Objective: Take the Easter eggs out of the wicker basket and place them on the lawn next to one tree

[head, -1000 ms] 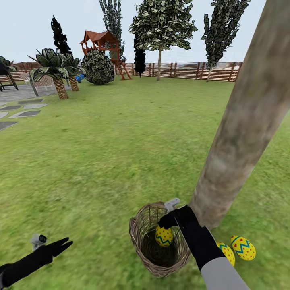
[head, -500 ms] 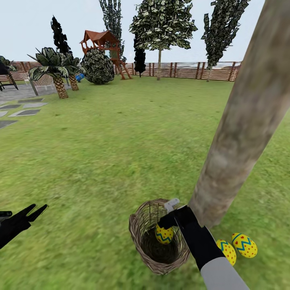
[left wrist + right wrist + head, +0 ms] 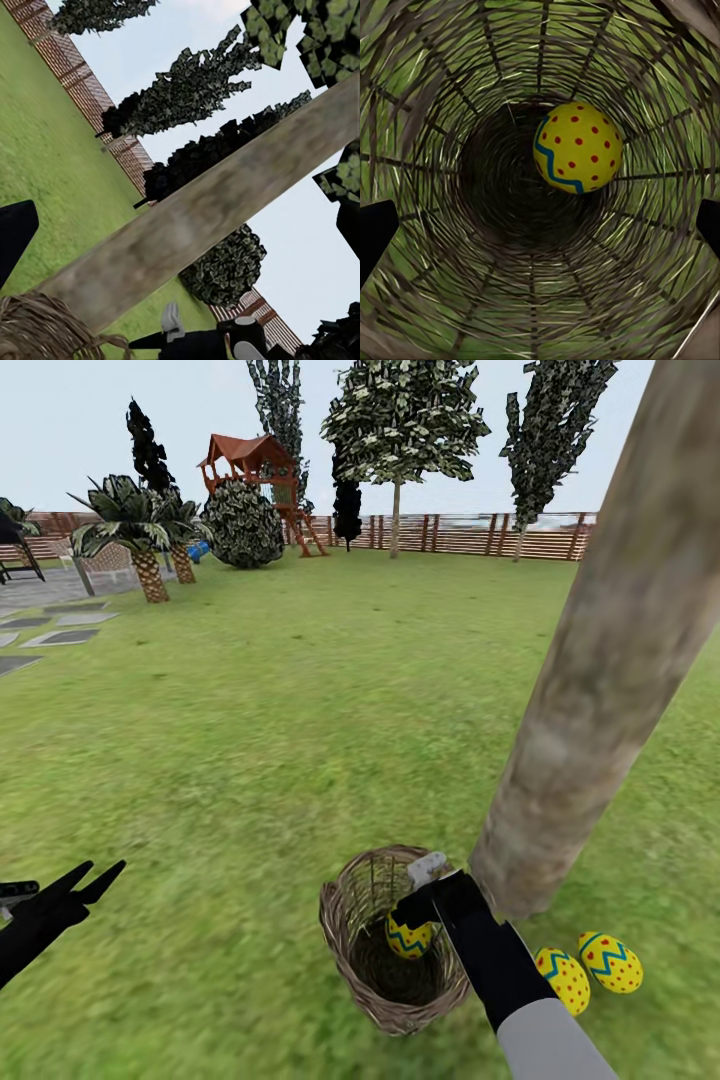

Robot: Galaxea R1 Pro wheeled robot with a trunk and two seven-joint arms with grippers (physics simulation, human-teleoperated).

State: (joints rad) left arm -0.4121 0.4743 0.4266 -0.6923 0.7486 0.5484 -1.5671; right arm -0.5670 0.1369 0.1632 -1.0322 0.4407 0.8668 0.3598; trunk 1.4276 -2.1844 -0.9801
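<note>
At lower centre, your right pincer (image 3: 413, 913) hangs wide inside the round brown wicker basket (image 3: 350, 920), above one yellow red-dotted egg (image 3: 577, 148); your left pincer (image 3: 95, 877) gapes.

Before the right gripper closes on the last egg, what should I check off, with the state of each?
1. Egg in basket in sight: ok.
2. Right gripper open, fingertips at both edges of the wrist view: ok.
3. Fingers around egg: not ok, egg lies deeper in.
4. Two eggs on lawn by tree: ok.
5. Left gripper away from basket: ok.
</note>
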